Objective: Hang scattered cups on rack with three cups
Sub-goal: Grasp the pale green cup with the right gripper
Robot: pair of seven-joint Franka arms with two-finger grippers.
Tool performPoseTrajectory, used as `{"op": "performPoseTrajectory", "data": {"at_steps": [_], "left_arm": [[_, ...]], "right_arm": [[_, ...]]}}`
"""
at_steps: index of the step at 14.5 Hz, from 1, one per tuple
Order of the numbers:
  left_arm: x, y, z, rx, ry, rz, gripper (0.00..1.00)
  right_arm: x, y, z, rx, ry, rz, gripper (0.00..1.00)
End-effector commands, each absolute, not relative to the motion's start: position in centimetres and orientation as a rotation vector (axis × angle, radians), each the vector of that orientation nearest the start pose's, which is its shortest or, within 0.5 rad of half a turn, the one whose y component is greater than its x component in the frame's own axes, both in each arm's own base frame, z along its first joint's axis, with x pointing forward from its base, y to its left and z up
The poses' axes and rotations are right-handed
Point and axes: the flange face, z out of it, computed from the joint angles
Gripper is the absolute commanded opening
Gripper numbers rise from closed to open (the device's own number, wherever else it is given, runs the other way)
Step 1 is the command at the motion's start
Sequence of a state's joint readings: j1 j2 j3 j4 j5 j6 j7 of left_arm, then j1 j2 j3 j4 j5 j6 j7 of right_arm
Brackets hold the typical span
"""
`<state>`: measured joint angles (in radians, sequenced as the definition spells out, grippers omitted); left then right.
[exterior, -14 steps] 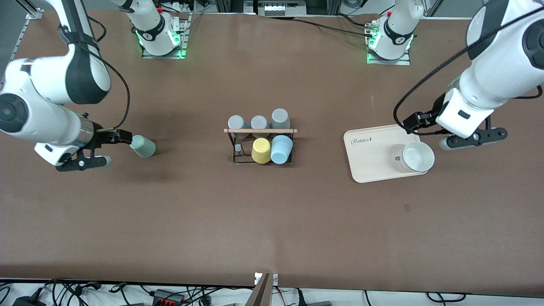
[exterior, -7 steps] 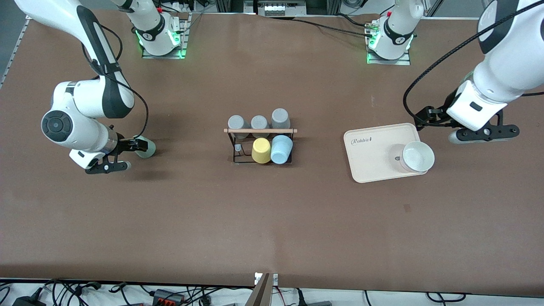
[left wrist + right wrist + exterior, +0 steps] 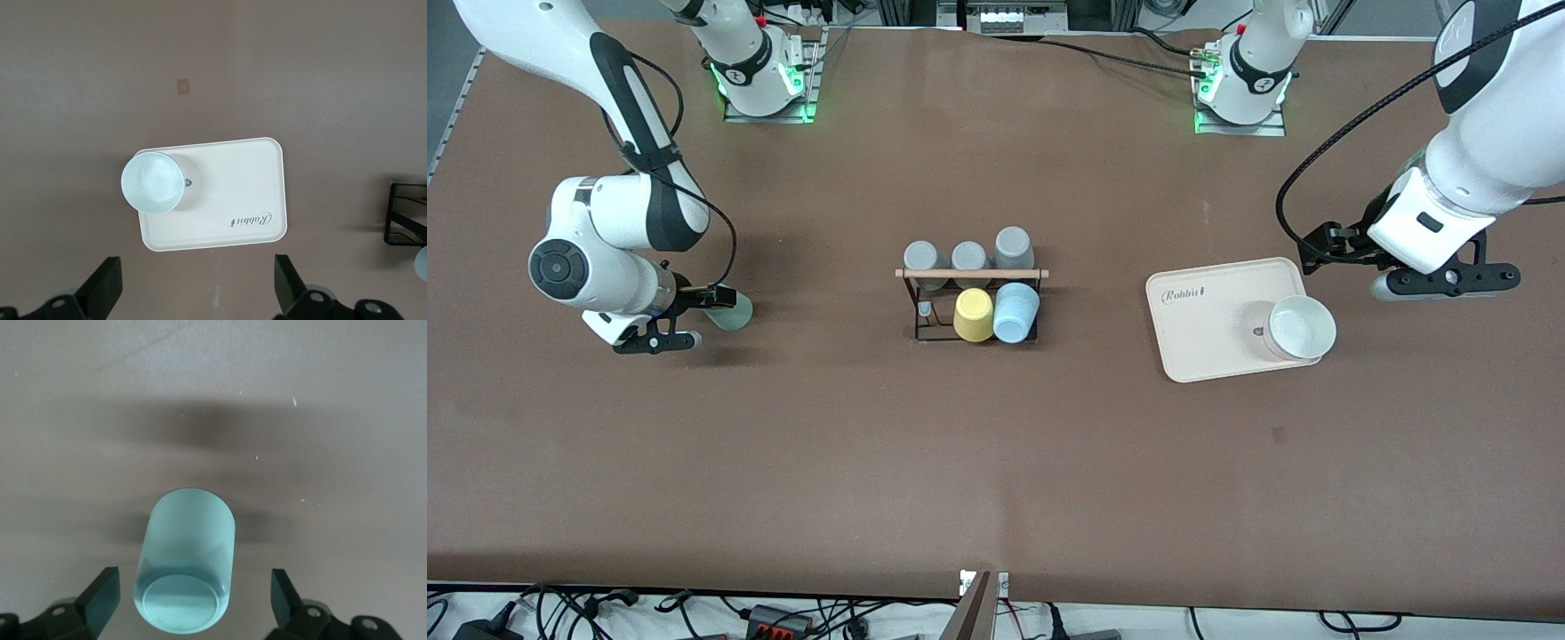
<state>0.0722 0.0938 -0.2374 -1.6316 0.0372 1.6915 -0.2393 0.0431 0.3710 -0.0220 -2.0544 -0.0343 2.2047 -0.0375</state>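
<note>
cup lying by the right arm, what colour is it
Pale mint-green cup; right wrist view shows it best.

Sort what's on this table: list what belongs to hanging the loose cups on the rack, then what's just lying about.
Job:
- mint-green cup, on its side, between the open right gripper fingers
- light blue cup, already on the rack
- rack

Lying about:
- yellow cup and grey cups on the rack
- cream tray with white cup; open left gripper waits above

Your right gripper sits low at the right arm's end of the table, wrist pointing nearly straight down, fingers spread wide. Your left gripper hovers at the left arm's end, pointing downward, its fingers also wide apart.
</note>
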Motion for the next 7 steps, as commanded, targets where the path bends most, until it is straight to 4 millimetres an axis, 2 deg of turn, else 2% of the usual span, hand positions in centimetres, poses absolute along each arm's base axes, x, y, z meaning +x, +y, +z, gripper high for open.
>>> {"op": "performPoseTrajectory", "data": {"at_steps": [1, 4, 7], "left_arm": [[57.5, -8.65, 56.2, -3.117, -0.076, 0.014, 1.0], [57.46, -8.39, 56.18, -3.116, -0.074, 0.019, 1.0], [57.6, -8.22, 56.05, -3.117, -0.079, 0.017, 1.0]], "right_arm": [[56.54, 1.44, 22.61, -3.155, -0.113, 0.352, 1.0], [56.41, 1.69, 22.38, -3.152, -0.12, 0.369, 1.0], [56.25, 2.37, 22.32, -3.155, -0.095, 0.385, 0.39]]}}
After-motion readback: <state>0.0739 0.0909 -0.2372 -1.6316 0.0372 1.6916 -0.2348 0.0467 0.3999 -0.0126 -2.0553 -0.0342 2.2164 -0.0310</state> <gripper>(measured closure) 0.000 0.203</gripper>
